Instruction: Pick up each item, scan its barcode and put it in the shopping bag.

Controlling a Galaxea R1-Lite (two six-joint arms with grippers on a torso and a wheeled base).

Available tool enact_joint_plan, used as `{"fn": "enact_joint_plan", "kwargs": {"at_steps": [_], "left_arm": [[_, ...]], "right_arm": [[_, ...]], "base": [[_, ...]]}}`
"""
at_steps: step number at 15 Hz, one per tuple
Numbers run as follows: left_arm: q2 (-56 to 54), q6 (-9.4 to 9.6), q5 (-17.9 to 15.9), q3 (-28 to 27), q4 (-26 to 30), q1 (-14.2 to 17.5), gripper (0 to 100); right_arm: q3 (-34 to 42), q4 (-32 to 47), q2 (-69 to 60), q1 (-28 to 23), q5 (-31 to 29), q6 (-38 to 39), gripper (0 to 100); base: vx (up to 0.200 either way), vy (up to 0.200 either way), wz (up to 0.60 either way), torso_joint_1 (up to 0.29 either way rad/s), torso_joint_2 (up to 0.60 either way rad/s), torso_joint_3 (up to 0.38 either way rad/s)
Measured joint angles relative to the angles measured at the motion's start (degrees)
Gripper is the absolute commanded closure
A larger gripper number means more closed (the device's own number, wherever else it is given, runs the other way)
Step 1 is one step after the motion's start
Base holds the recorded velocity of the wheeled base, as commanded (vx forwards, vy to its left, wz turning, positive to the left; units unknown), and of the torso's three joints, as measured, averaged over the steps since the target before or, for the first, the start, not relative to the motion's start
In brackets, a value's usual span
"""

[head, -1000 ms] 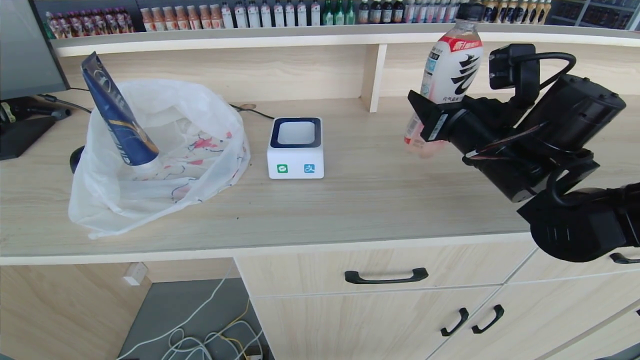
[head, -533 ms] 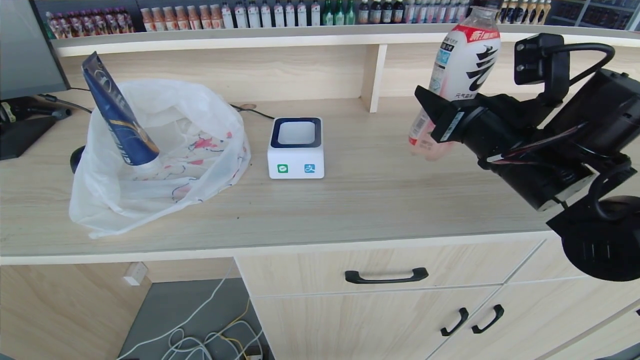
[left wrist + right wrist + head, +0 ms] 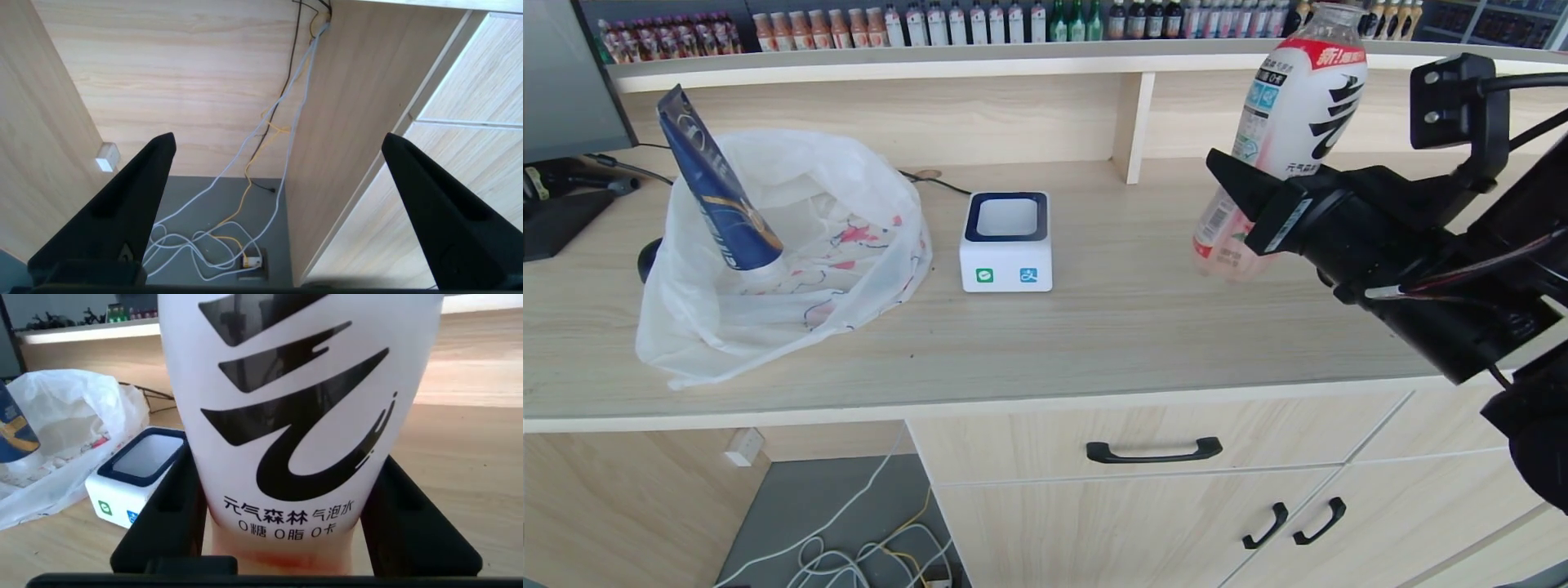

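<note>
Bottle (image 3: 1286, 122) of pink drink is held over the right part of the counter (image 3: 1094, 335), well apart from the white scanner (image 3: 1005, 242) and the shopping bag (image 3: 849, 245) farther left. Its long axis stands nearly upright, neck up and leaning slightly right, base toward the wood. The right gripper (image 3: 1250, 204) clamps its lower half, fingers pressed on both sides. The left gripper (image 3: 278, 212) is spread wide with nothing in it, below the counter above loose cables (image 3: 245, 196).
</note>
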Motion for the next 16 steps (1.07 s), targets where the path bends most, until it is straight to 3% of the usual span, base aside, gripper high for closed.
{"fn": "enact_joint_plan", "kwargs": {"at_steps": [3, 8, 12, 16], "left_arm": [[0.00, 0.02, 0.00, 0.00, 0.00, 0.00, 0], [0.00, 0.00, 0.00, 0.00, 0.00, 0.00, 0], [0.00, 0.02, 0.00, 0.00, 0.00, 0.00, 0], [0.00, 0.02, 0.00, 0.00, 0.00, 0.00, 0]], "right_arm": [[4.21, -0.15, -2.84, 0.22, 1.23, 3.33, 100], [13.75, -0.15, -9.85, -0.44, 12.53, 8.28, 100], [15.07, -0.45, -12.85, -0.41, 19.99, 15.70, 100], [15.74, -2.79, -13.41, 0.11, 20.89, 19.75, 100]], "base": [[0.000, 0.000, 0.00, 0.000, 0.00, 0.000], [0.000, 0.000, 0.00, 0.000, 0.00, 0.000], [0.000, 0.000, 0.00, 0.000, 0.00, 0.000], [0.000, 0.000, 0.00, 0.000, 0.00, 0.000]]}}
